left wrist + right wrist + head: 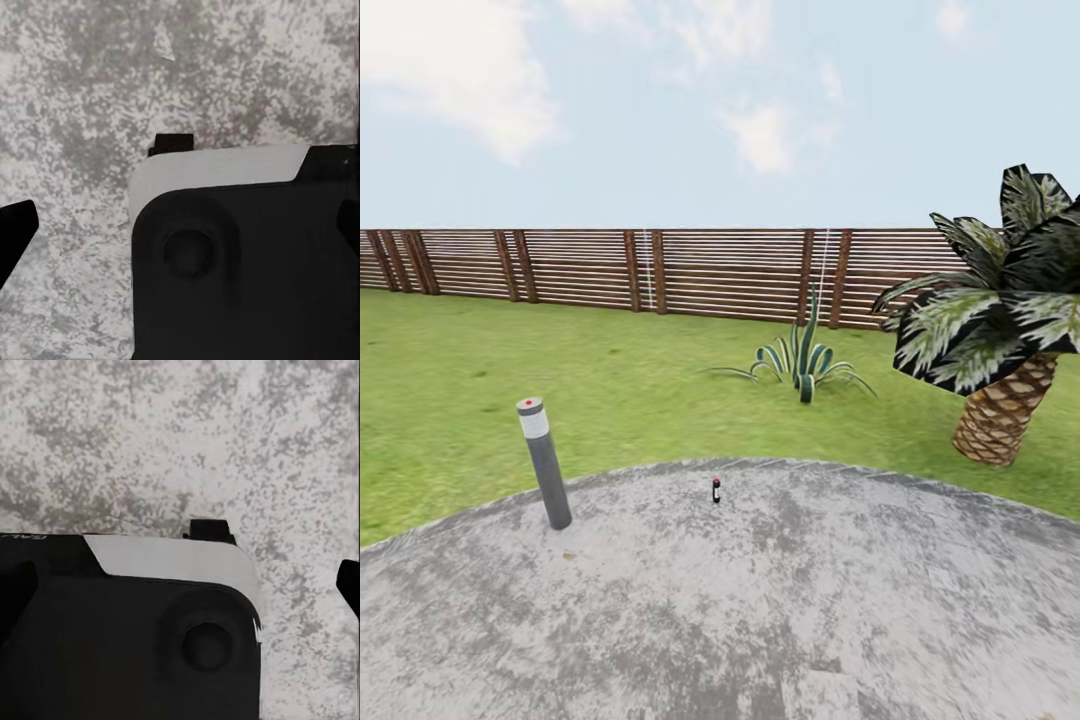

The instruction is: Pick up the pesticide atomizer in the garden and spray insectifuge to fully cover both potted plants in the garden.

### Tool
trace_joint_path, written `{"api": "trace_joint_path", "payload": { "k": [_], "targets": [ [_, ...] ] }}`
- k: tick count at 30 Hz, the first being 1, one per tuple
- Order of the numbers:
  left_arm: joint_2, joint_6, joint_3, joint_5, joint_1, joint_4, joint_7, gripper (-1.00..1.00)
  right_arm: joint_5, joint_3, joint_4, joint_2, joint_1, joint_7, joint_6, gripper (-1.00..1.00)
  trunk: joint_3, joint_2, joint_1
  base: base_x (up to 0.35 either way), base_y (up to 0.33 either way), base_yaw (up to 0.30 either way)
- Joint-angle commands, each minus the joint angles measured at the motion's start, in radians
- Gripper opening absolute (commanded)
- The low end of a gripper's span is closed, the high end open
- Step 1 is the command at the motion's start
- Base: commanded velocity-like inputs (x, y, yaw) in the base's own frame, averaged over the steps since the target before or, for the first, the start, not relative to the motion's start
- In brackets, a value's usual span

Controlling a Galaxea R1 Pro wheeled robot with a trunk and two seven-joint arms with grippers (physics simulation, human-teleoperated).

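The pesticide atomizer stands upright on the round gravel patio, small and far ahead, with a dark body and a red tip. Both potted plants are in view. In the left wrist view my left gripper hangs over the gravel and the robot's black-and-white base, its dark fingertips spread to the picture's edges with nothing between them. My right gripper hangs the same way in the right wrist view, one fingertip at each side edge, holding nothing.
A grey bollard lamp with a red dot stands at the patio's left rim. On the lawn behind are a striped agave and a palm at the right. A brown slatted fence closes the back.
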Motion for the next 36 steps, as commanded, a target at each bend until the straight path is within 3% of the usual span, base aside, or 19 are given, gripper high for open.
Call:
{"api": "trace_joint_path", "payload": {
  "k": [1,6,10,12,15,19,21,23,24,25,27,31,32,36],
  "targets": [
    [0.001,0.007,0.000,0.001,-0.007,-0.010,-0.001,1.00,0.000,0.000,-0.013,-0.001,-0.005,0.000,0.006,1.00,-0.001,0.000,0.001,0.326,0.028,0.000],
    [-0.003,0.058,0.003,0.008,-0.064,-0.038,-0.005,1.00,-0.004,0.000,-0.052,-0.004,-0.069,-0.001,0.089,1.00,-0.001,0.000,0.001,0.327,0.014,0.000],
    [-0.032,0.114,0.004,0.010,-0.140,-0.083,-0.007,1.00,-0.006,-0.001,-0.073,-0.005,-0.183,-0.001,0.201,1.00,-0.001,0.000,0.001,0.328,0.004,0.000],
    [-0.073,0.240,0.004,0.010,-0.210,-0.178,-0.003,1.00,-0.006,-0.003,-0.101,-0.005,-0.292,-0.004,0.278,1.00,-0.001,0.000,0.001,0.328,0.027,0.000],
    [-0.102,0.368,0.004,0.012,-0.269,-0.313,-0.001,1.00,-0.007,-0.005,-0.161,-0.005,-0.380,-0.005,0.321,1.00,-0.001,0.000,0.001,0.328,0.052,0.000],
    [-0.123,0.472,0.004,0.018,-0.317,-0.437,-0.001,1.00,-0.006,-0.007,-0.273,-0.006,-0.432,-0.006,0.354,1.00,-0.001,0.000,0.001,0.328,0.067,0.000],
    [-0.131,0.523,0.004,0.035,-0.343,-0.499,0.000,1.00,-0.005,-0.009,-0.396,-0.006,-0.452,-0.006,0.388,1.00,-0.001,0.000,0.001,0.328,0.072,0.000],
    [-0.136,0.554,0.004,0.059,-0.361,-0.549,0.001,1.00,-0.004,-0.010,-0.581,-0.006,-0.463,-0.007,0.460,1.00,-0.001,0.000,0.001,0.328,0.076,0.000],
    [-0.137,0.565,0.005,0.073,-0.368,-0.579,0.003,1.00,-0.003,-0.010,-0.743,-0.004,-0.462,-0.007,0.533,1.00,-0.001,0.000,0.001,0.328,0.113,0.000],
    [-0.138,0.567,0.006,0.076,-0.370,-0.594,0.003,1.00,-0.002,-0.009,-0.808,-0.004,-0.461,-0.006,0.557,1.00,-0.001,0.000,0.001,0.328,0.130,0.000],
    [-0.138,0.567,0.007,0.084,-0.371,-0.605,0.003,1.00,-0.002,-0.008,-0.862,-0.002,-0.460,-0.005,0.573,1.00,-0.001,0.000,0.001,0.327,0.145,0.000],
    [-0.133,0.540,0.007,0.159,-0.372,-0.608,-0.002,1.00,0.001,-0.005,-1.042,0.005,-0.459,-0.005,0.666,1.00,-0.001,0.000,0.001,0.309,0.195,-0.021],
    [-0.131,0.523,0.008,0.187,-0.372,-0.599,-0.002,1.00,0.001,-0.004,-1.104,0.006,-0.459,-0.005,0.719,1.00,-0.001,0.000,0.001,0.293,0.224,-0.130],
    [-0.126,0.491,0.010,0.260,-0.372,-0.551,-0.003,1.00,-0.006,-0.008,-1.208,0.002,-0.458,-0.003,0.858,1.00,0.000,0.000,0.001,0.260,0.253,-0.205]
  ]
}}
